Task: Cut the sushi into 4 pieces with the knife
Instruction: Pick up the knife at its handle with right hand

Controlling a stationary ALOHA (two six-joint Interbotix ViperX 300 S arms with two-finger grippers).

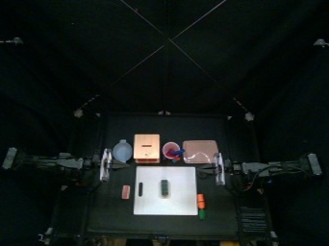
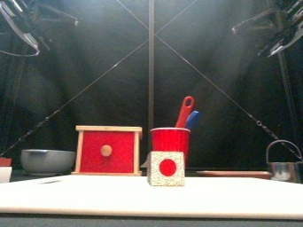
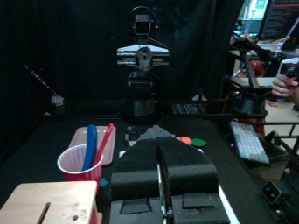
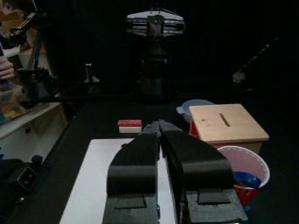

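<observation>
The sushi roll (image 1: pixel 164 186) lies dark and lengthwise on the white cutting board (image 1: pixel 180 178). In the front view its end (image 2: pixel 166 168) shows speckled white with a red centre. A red cup (image 1: pixel 171 151) behind the board holds a red knife (image 2: pixel 185 110) and a blue knife (image 2: pixel 193 116). My left gripper (image 1: pixel 106 163) hangs shut beside the board's left edge, and my right gripper (image 1: pixel 220 171) hangs shut beside its right edge. Both are raised and hold nothing. In the left wrist view the cup (image 3: pixel 79 162) stands close beside the shut left gripper (image 3: pixel 163 144). The right wrist view shows the right gripper (image 4: pixel 163 129) above the board (image 4: pixel 100 188).
Along the back stand a blue-grey bowl (image 1: pixel 123 151), the wooden box (image 1: pixel 146 149) with its red drawer front (image 2: pixel 109 151) and a pink tray (image 1: pixel 199 150). A metal pail (image 2: pixel 282 167) stands at the right. A small red toy (image 1: pixel 126 191) and orange and green toys (image 1: pixel 201 202) flank the board.
</observation>
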